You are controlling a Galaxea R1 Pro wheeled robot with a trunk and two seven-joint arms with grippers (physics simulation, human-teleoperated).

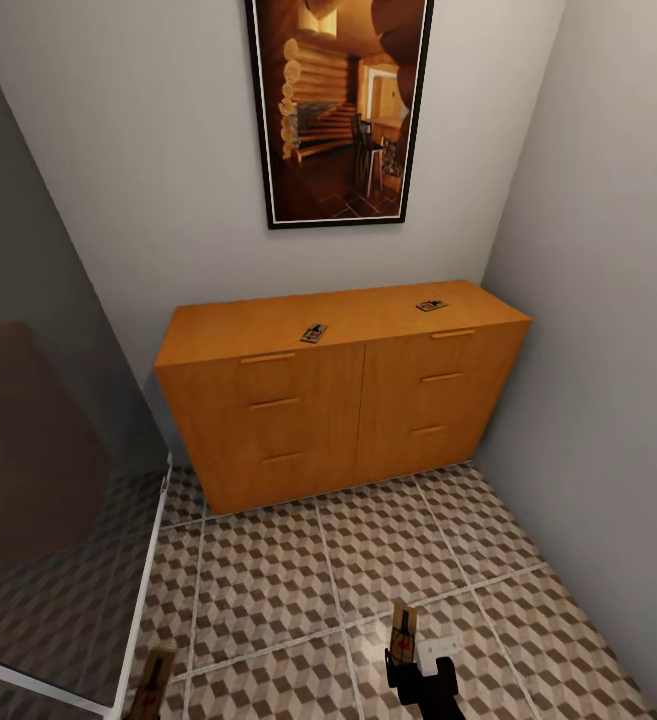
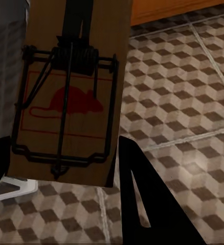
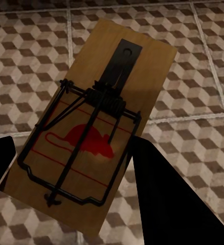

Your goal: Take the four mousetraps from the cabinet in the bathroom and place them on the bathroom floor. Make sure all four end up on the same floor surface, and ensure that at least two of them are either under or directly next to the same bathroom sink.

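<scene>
Each tool is clamped on a mousetrap above the bathroom floor (image 1: 268, 580): the left tool (image 2: 61, 178) on a mousetrap (image 2: 71, 92), the right tool (image 3: 66, 204) on another (image 3: 96, 132), long axes running out between the fingers. The head view adds two more mousetraps (image 1: 314, 332) (image 1: 431, 305) lying flat on the cabinet (image 1: 338, 400) top, well apart.

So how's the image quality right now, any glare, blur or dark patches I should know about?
Head view: soft overall, a pale sheen on the floor near the right end effector, glass panel dims the left side. Left wrist view: mousetrap shaded but readable. Right wrist view: mousetrap shaded, mildly blurred.
</scene>
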